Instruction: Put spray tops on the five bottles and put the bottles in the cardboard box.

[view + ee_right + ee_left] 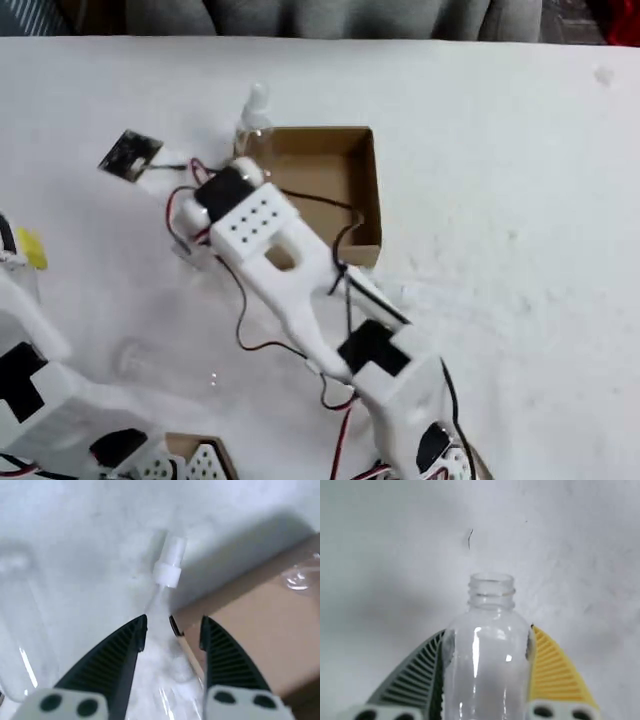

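The right arm [300,290] stretches from the lower right of the overhead frame toward the centre of the white bench [500,200]. There its end effector [172,622] is just left of the cardboard box [325,165], and a capped bottle stands inside the box's upper-left corner. Seen from the wrist, the two black fingers [125,650] sit partly apart with nothing held between them. A white spray top [169,562] lies on the bench beyond the fingertips, and the box edge is just beside. Another clear bottle [22,630], blurred, is on the bench near this end effector, on the side away from the box. The left arm [40,400] occupies the lower-left corner of the overhead frame. Its end effector [487,630] is clamped on an open-necked bottle [487,665], with a grey finger [420,675] and a yellow finger [552,670] pressed against opposite sides of the body below the shoulder. The threaded neck carries no top. The right arm's wrist camera shows as a small dark square to the upper left of the box.
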